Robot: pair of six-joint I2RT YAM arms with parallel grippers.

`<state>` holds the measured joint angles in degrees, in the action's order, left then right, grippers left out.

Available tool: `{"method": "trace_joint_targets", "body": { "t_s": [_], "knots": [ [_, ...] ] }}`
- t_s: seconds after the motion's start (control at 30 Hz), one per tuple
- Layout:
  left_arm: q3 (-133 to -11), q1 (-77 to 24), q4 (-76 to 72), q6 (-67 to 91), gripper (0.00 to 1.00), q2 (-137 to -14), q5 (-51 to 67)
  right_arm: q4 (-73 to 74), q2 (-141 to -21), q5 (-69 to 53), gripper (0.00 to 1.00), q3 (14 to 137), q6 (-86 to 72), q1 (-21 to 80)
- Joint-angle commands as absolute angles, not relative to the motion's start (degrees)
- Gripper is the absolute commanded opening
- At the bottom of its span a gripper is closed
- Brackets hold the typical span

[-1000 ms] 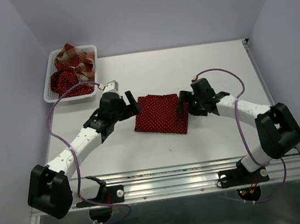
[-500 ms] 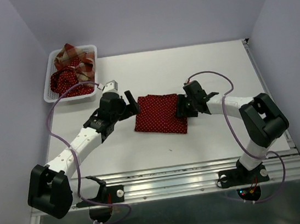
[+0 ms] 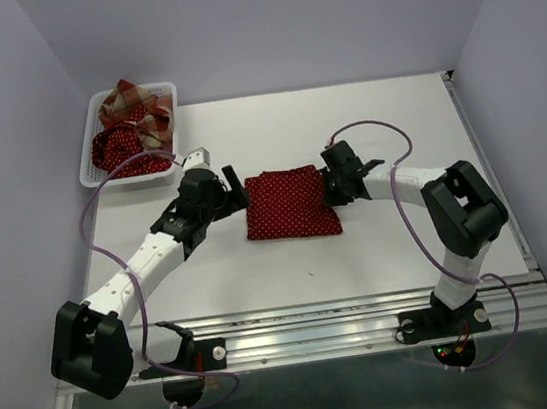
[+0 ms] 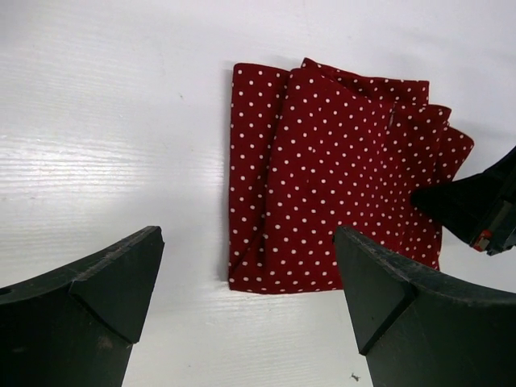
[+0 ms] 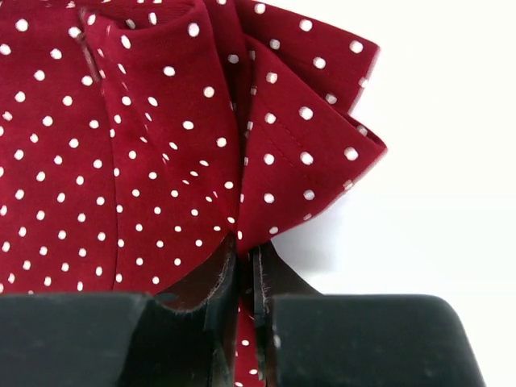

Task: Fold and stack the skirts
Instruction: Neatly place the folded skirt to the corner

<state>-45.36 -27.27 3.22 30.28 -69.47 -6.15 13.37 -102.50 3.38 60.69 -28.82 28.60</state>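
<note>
Seen from my wrists, the polka-dot skirt is soft, matt woven cloth with stitched hems. The counter beneath it is white and smooth, faintly grained, with a low sheen. My right gripper and left gripper are matt black plastic, the right one rough along its inner edges. The basket is white moulded plastic, and a plaid skirt in it is soft cloth too. The rail looks like brushed metal.

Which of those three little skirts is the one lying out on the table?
The dark red dotted skirt, lying flat on its own. The plaid skirt and the other dotted skirt sit bunched together in the white basket.
</note>
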Motion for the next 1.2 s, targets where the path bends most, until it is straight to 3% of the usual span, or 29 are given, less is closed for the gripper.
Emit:
{"method": "trace_joint_targets", "body": {
  "t_s": [0.0,0.3,0.53,1.17],
  "knots": [
    [-47.72,-26.11,3.87,29.71,0.99,-68.90,-8.26,18.01,-105.02,13.52,0.01,66.17,-18.65,26.30],
    [-50.62,-22.59,4.39,28.30,0.99,-71.45,-8.70,19.69,-110.91,14.14,0.01,79.53,1.47,12.76],
    [-56.41,-19.78,4.48,26.81,0.99,-77.51,-9.49,22.49,-119.07,13.97,0.01,93.83,8.69,1.16],
    [-69.52,-15.03,3.95,23.73,0.99,-88.24,-8.08,28.74,-146.68,13.80,0.01,133.84,6.68,-10.54]
  ]
}}
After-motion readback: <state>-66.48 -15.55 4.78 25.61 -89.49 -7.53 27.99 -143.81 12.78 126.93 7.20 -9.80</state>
